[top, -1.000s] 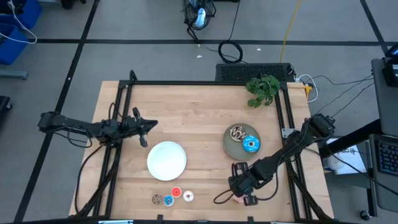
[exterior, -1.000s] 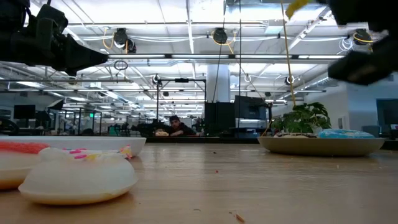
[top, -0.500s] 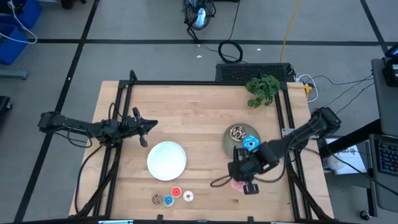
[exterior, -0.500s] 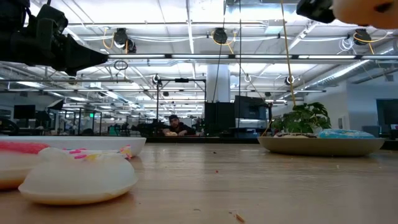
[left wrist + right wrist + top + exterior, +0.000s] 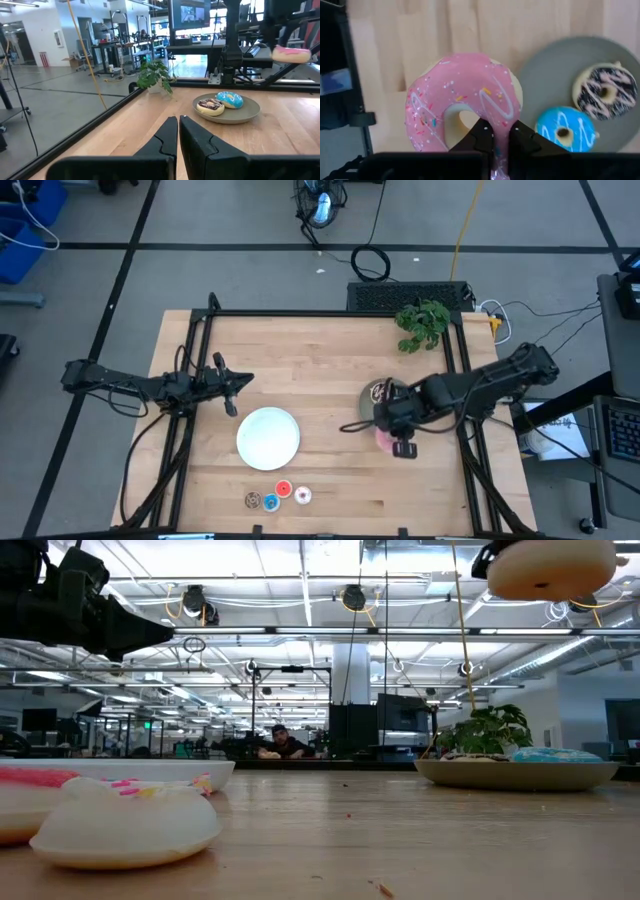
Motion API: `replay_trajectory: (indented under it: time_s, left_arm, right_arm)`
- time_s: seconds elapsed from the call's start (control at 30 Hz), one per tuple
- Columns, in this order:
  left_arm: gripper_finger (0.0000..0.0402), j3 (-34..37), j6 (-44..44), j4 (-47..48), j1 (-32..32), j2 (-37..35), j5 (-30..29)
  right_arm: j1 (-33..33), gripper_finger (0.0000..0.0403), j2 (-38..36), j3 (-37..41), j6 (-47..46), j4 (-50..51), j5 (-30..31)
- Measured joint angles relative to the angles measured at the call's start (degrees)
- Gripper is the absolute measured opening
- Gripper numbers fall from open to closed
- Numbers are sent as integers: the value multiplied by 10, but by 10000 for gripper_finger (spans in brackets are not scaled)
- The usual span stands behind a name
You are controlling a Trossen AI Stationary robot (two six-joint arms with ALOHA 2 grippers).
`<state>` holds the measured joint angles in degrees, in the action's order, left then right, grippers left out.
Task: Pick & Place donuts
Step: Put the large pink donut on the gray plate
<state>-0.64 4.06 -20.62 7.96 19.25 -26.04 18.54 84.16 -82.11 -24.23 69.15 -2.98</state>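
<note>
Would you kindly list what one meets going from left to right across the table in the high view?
Left gripper → white plate → grey plate with the chocolate donut → pink donut held by the right gripper → plant.

Seven donuts in all: three larger ones, namely the pink donut (image 5: 465,107), the blue donut (image 5: 564,130) and the chocolate donut (image 5: 602,93), and four mini donuts (image 5: 277,496) in a row. Two plates: one grey plate (image 5: 250,111), one white plate (image 5: 268,437). One potted plant (image 5: 422,325).
</note>
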Motion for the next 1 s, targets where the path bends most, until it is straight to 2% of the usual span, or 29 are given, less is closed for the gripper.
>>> replay_trajectory:
  time_s: [1.0]
  left_arm:
    - [26, 0, -3, -2, 0, 0, 1]
  right_arm:
    - [-67, 20, 0, 0, 37, 10, 2]
